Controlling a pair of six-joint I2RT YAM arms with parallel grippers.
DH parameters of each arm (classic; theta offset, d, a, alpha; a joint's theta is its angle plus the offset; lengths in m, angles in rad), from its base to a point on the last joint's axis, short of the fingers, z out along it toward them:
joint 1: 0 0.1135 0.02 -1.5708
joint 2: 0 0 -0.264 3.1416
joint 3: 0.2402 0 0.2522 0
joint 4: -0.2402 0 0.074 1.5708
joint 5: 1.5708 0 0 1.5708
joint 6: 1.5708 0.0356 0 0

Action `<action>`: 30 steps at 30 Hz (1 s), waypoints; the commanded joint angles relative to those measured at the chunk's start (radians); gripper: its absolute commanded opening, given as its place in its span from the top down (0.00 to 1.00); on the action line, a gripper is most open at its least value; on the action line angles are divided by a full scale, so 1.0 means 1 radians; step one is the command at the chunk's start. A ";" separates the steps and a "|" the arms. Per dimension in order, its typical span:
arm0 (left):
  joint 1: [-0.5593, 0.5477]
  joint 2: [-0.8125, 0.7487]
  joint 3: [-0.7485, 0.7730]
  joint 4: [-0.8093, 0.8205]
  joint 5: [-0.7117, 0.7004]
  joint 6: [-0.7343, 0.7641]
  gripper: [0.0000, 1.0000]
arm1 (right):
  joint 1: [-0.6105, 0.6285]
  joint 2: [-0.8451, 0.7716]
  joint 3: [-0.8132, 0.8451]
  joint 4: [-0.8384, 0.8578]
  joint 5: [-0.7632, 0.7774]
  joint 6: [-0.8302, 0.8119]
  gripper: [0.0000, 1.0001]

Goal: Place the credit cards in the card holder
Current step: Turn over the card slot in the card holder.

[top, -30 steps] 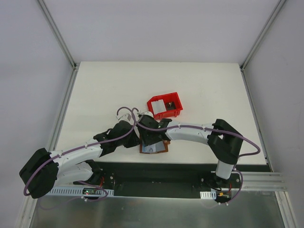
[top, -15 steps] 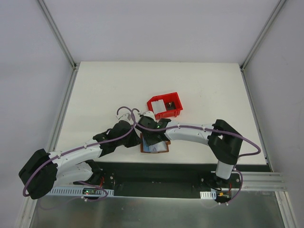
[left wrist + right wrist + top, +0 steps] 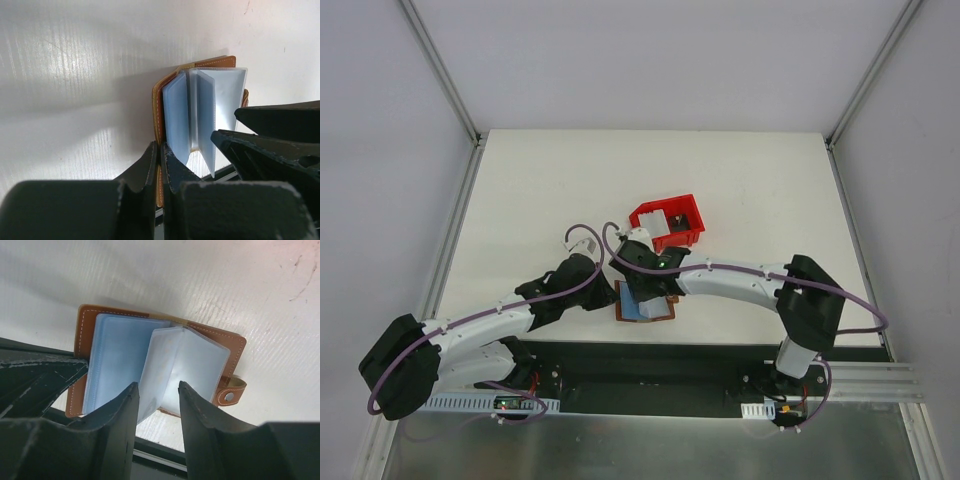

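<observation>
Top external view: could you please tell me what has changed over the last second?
The right arm swung its elbow outward, and the right claw shifted over the card holder, whose blue sleeves now show more. The left claw, shut on the holder's cover, and the red bin stayed put.

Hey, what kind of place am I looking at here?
Probably a robot lab test cell: a white table boxed in by plain panels on aluminium posts, two arms bolted at its near edge, and a red bin and card holder as props.
</observation>
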 commanded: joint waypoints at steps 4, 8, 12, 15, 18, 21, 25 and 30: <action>0.007 -0.013 -0.008 0.005 -0.017 -0.010 1.00 | -0.015 -0.081 -0.067 -0.016 0.018 0.015 0.61; 0.007 -0.010 -0.006 0.003 -0.018 -0.010 1.00 | -0.029 -0.121 -0.113 0.010 0.009 0.024 0.62; 0.007 -0.010 -0.006 0.003 -0.021 -0.010 1.00 | -0.058 -0.145 -0.160 0.046 -0.019 0.029 0.62; 0.008 -0.009 -0.005 0.000 -0.021 -0.008 1.00 | -0.075 -0.164 -0.202 0.065 -0.027 0.032 0.62; 0.008 -0.009 -0.003 -0.001 -0.020 -0.008 1.00 | -0.093 -0.180 -0.242 0.078 -0.034 0.030 0.62; 0.008 -0.009 -0.003 -0.001 -0.018 -0.007 1.00 | -0.122 -0.188 -0.272 0.092 -0.054 0.029 0.62; 0.008 -0.007 0.002 -0.003 -0.015 -0.001 1.00 | -0.139 -0.177 -0.288 0.092 -0.068 0.021 0.61; 0.008 -0.010 0.008 -0.004 -0.009 0.004 1.00 | -0.162 -0.200 -0.269 0.092 -0.079 0.001 0.61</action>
